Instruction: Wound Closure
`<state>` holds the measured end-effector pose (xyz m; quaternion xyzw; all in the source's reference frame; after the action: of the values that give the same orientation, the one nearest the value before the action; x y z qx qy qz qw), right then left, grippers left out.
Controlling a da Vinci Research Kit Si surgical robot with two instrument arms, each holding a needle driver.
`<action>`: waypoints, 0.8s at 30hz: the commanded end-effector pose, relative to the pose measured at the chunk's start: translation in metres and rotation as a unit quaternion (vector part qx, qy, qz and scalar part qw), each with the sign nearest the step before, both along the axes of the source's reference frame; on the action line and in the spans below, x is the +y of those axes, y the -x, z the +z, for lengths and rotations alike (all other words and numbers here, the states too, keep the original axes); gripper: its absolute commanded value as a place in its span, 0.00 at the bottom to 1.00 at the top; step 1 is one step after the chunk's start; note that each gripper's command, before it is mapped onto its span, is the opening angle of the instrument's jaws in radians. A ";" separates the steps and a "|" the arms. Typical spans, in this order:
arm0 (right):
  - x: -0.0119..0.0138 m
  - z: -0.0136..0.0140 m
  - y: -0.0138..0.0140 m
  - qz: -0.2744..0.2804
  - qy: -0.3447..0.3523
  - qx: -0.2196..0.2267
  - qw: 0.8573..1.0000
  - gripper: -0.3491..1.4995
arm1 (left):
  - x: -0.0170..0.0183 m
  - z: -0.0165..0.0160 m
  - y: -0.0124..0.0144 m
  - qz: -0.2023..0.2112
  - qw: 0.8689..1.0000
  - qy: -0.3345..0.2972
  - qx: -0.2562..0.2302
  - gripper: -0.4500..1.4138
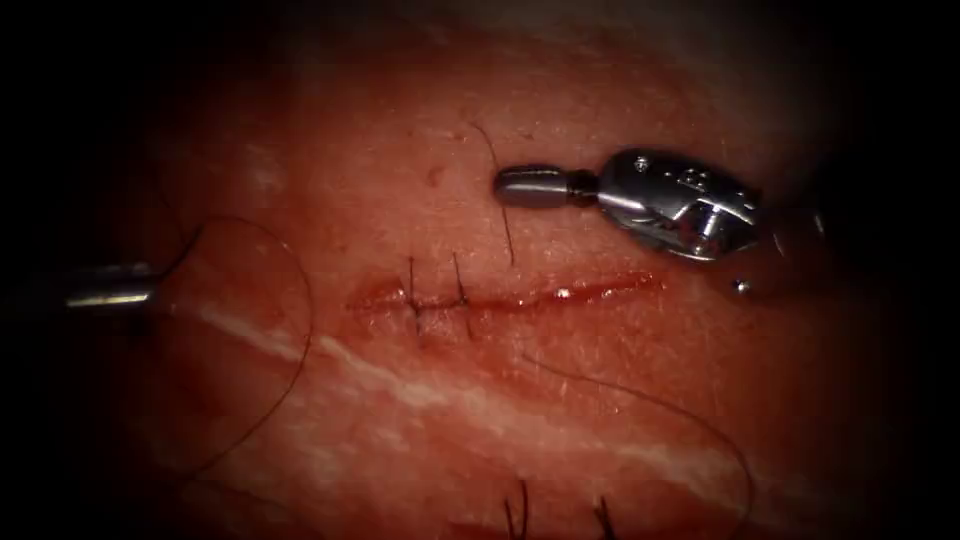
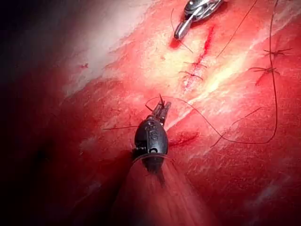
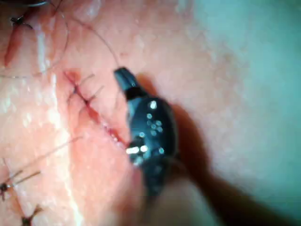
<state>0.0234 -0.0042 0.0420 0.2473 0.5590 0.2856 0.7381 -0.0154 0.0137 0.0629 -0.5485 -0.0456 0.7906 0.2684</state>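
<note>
1. Landmark: the cut [image 1: 520, 297] runs across the tissue [image 1: 600, 400]. Its left part is crossed by two stitches [image 1: 412, 295]. Its right part lies unstitched, with red fluid [image 1: 605, 290] along it.
2. Left tool [image 2: 162, 110]: well off the cut's left end, low over the tissue. Its jaws are pressed together, pinching the thread [image 1: 308, 330], which sweeps in a wide slack loop between the tool and the cut's left end.
3. Right tool [image 1: 505, 186]: just above the cut, over its middle, with the tip pointing toward the left end. Its jaws are pressed together. A short strand [image 1: 507, 225] rising from the cut passes the tip. Whether the jaws pinch it cannot be told, and no needle is seen in them.
4. Needle: its position, and whether it sits in the tissue, cannot be told from these views.
5. Further thread ends [image 1: 521, 505] lie well below the cut.
6. Judgement on good handling:
   - Any draw on the thread is best kept slow and in line with the cut, so the two stitches are not dragged sideways.
   - The slack loop left of the cut could snag on the left tool's shaft or on the stitches, so it should be watched as tension comes on.
   - The right tool's tip sits close above the tissue and should stay clear of the unstitched part of the cut.
</note>
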 end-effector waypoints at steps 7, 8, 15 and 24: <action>-0.0025 -0.0010 0.0005 0.016 0.004 0.011 1.000 0.85 | 0.0011 0.0013 0.0020 -0.001 1.000 -0.005 -0.001 0.00; -0.0027 -0.0011 0.0007 0.019 0.008 0.013 1.000 0.85 | 0.0014 0.0017 0.0022 -0.002 1.000 -0.005 -0.001 0.02; -0.0040 -0.0024 0.0028 0.035 0.019 0.014 0.999 0.85 | 0.0042 0.0033 0.0034 -0.011 1.000 -0.017 -0.001 0.35; -0.0050 -0.0025 0.0045 0.038 0.027 0.012 0.999 0.85 | 0.0046 0.0010 0.0040 -0.090 0.994 -0.066 0.022 0.93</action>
<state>0.0188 -0.0080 0.0389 0.2059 0.5852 0.2952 0.7266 -0.0190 0.0185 0.0616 -0.5109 -0.0324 0.7734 0.3739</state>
